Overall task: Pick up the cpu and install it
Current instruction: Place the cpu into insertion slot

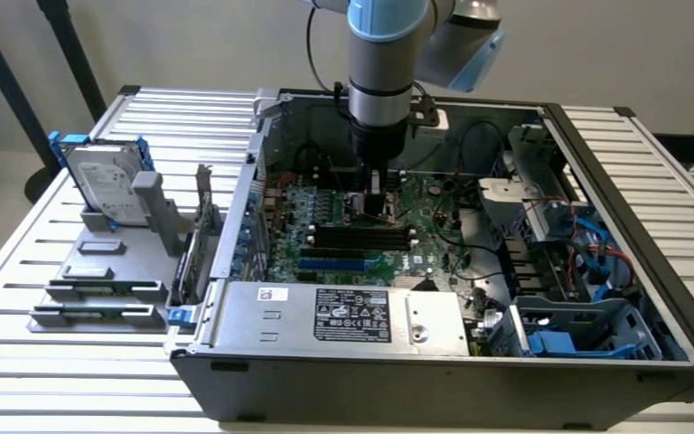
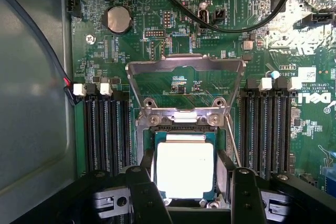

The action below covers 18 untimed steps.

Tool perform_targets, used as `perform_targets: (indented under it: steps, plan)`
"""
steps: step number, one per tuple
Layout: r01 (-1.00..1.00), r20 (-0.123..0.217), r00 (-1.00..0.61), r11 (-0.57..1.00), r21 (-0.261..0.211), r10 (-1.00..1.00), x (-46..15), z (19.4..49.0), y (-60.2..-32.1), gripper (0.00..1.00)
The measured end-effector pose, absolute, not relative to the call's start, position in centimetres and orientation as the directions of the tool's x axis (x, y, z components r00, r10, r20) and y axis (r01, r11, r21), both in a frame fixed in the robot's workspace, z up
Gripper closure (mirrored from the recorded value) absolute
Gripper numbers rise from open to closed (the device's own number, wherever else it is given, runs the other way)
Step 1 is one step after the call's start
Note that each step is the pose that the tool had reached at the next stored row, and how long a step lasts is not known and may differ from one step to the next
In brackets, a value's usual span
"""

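The cpu [image 2: 185, 169], a small square chip with a silver-grey top plate, sits between my two black fingers [image 2: 144, 192] directly over the motherboard's open socket [image 2: 184, 129]. My gripper [image 2: 186, 184] is shut on the cpu, one finger against each side edge. The socket's metal load plate [image 2: 185, 77] stands flipped up behind it. In the exterior view my gripper [image 1: 378, 210] reaches straight down into the open computer case [image 1: 444, 353], low over the green motherboard [image 1: 426, 231]. I cannot tell whether the cpu rests in the socket or hangs just above it.
Black memory slots [image 2: 105, 129] flank the socket on both sides, and black cables [image 2: 236, 24] arch over the board. Outside the case, on the exterior view's left, a hard drive in a blue bracket [image 1: 104, 185] and grey tray blocks [image 1: 100, 289] stand on the slatted table [image 1: 33, 362].
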<state>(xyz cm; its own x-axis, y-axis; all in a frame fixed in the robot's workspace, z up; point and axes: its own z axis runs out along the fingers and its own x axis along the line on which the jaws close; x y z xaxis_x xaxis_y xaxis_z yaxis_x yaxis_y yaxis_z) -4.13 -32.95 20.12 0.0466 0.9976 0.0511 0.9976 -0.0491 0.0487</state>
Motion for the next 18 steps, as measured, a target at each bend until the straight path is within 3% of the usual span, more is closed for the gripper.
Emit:
perform_targets:
  steps: [18]
  plan:
    - [0.998,0.042,0.047,-0.049,0.049,0.998,-4.13,19.94,-32.56,0.45]
